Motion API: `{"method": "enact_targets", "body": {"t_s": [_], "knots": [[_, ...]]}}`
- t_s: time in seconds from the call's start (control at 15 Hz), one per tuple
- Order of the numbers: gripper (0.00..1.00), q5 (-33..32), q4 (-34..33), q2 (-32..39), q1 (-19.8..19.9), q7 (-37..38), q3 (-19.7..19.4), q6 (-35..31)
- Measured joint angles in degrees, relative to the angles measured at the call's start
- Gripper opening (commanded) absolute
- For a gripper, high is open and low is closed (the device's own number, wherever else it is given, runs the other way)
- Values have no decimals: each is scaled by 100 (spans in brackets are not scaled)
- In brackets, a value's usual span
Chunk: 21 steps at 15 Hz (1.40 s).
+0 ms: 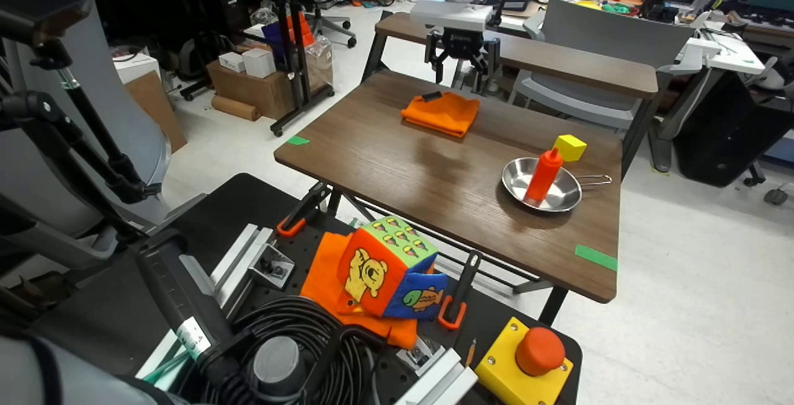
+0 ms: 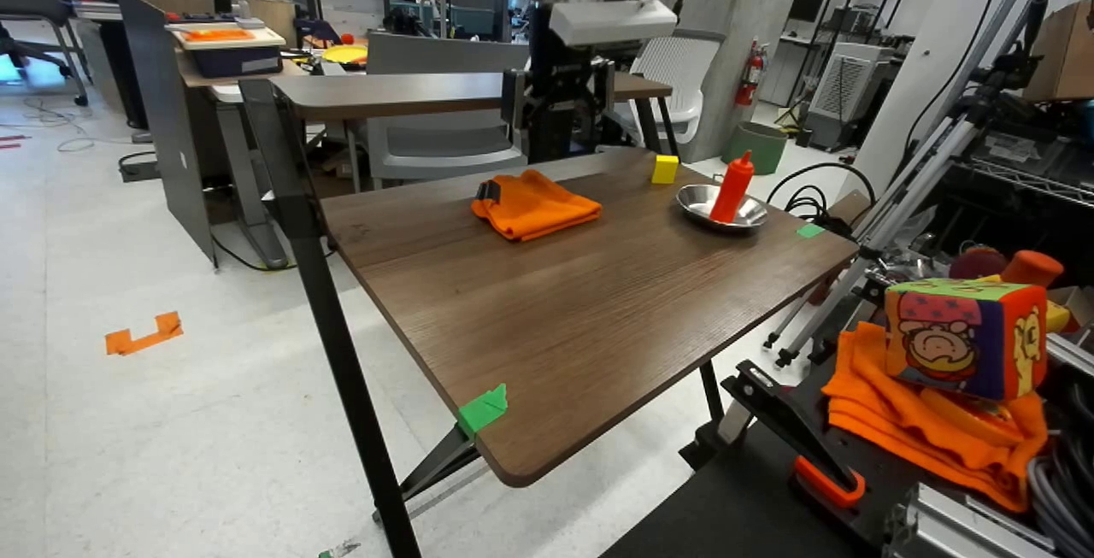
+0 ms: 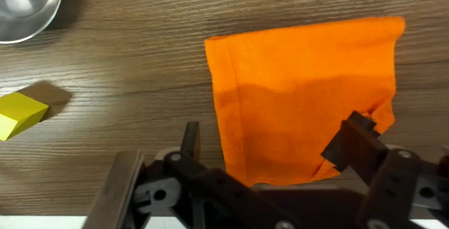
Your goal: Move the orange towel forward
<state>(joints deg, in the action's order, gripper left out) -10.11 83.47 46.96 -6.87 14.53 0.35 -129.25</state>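
The folded orange towel (image 1: pixel 441 116) lies flat near the far edge of the brown table (image 1: pixel 372 151) in an exterior view. It also shows in an exterior view (image 2: pixel 543 209) and in the wrist view (image 3: pixel 301 74). A black tape-like patch (image 3: pixel 335 152) sits on one corner. My gripper (image 1: pixel 459 76) hangs above the table, just behind the towel, apart from it. In the wrist view the gripper (image 3: pixel 273 129) is open with nothing between its fingers. One finger is left of the towel; the other overlaps the patch corner in view.
A metal pan (image 1: pixel 567 191) holds a red bottle (image 1: pixel 544 175); a yellow block (image 1: pixel 569 147) stands beside it. A raised shelf (image 1: pixel 527 51) runs along the table's far side. Another orange cloth (image 1: pixel 322 271) lies under a toy cube (image 1: pixel 388 268) on the black cart.
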Motion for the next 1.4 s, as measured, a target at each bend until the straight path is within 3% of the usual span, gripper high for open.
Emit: {"method": "enact_targets", "body": {"t_s": [0.47,0.8,1.07,1.4], "knots": [[100,293,-1892,1449,-6,-132,-3,1332],[100,456,-2808,2149,-44,-355,21,2094],[100,455,-3132,2325,-143,-433,13,2705],[100,270,-2818,2300,-378,-420,7,3071]]}}
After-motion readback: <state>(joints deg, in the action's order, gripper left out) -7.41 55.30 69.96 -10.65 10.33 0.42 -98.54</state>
